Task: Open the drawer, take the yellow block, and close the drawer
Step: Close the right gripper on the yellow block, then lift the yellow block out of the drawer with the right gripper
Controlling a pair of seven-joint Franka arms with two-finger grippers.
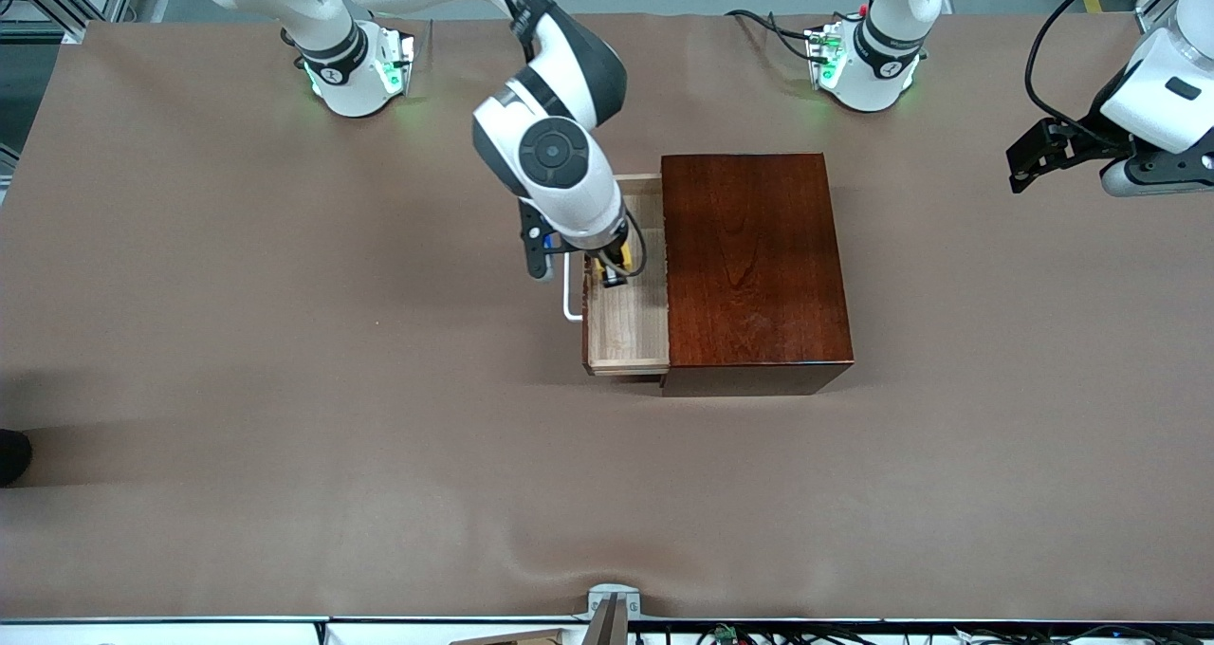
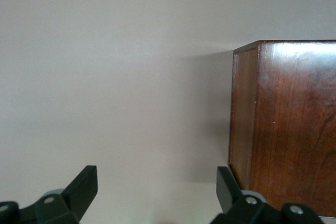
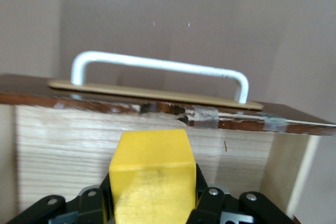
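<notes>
Yellow block (image 3: 151, 174) in right gripper (image 1: 610, 270) over open drawer (image 1: 626, 327), handle (image 1: 569, 289) toward right arm's end.

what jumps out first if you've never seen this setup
The glossy dark wooden box mid-table, with its pale drawer pulled out toward the right arm's end. Over that drawer, the right gripper is shut on a yellow block. The left gripper waits open off the box's left-arm end.

Left gripper (image 2: 157, 187): fingers (image 2: 84, 184) spread wide apart, nothing between them, above the bare tabletop (image 2: 105, 77). Dark reddish-brown wooden box (image 2: 283, 124): resting on the tabletop, its corner edge well below and away from the fingers.
</notes>
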